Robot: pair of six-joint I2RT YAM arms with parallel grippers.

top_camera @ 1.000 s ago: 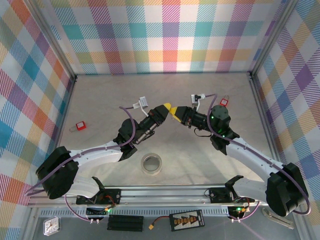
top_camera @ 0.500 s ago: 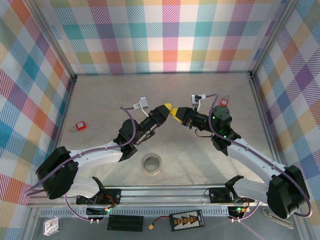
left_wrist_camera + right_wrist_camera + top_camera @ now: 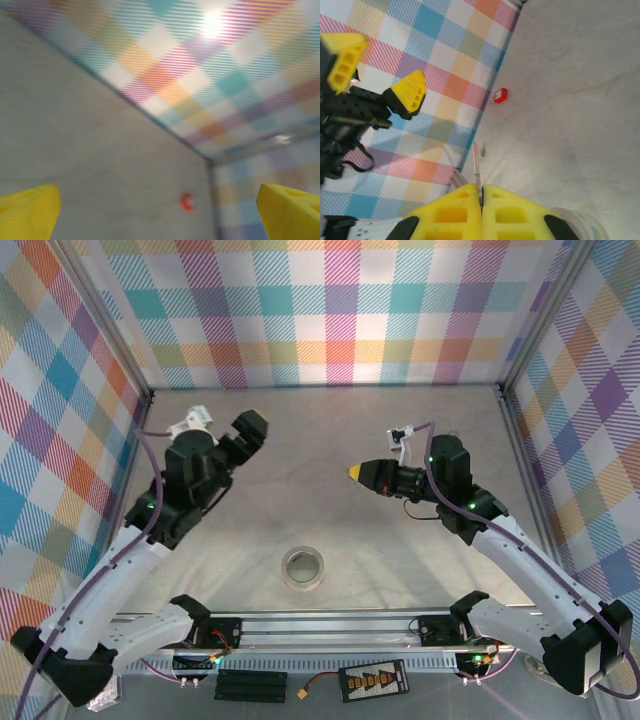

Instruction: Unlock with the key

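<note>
Seen from above, the left gripper [image 3: 247, 427] has swung off the right gripper [image 3: 357, 472] to far left beyond the tape roll [image 3: 303, 567], leaving bare grey tabletop [image 3: 330, 430] between them. At the left wrist, blunt yellow fingers [image 3: 30, 212] stand wide apart, with a blurred red object [image 3: 187, 201] ahead. At the right wrist, ribbed yellow pads [image 3: 452, 215] clamp the thin metal key [image 3: 477, 167], beyond and right of the roll.

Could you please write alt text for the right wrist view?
The right gripper, shut, pinches a thin key between its yellow fingers. Beyond, a small red item lies on the grey table by the checked wall, and the left gripper hangs open.
</note>
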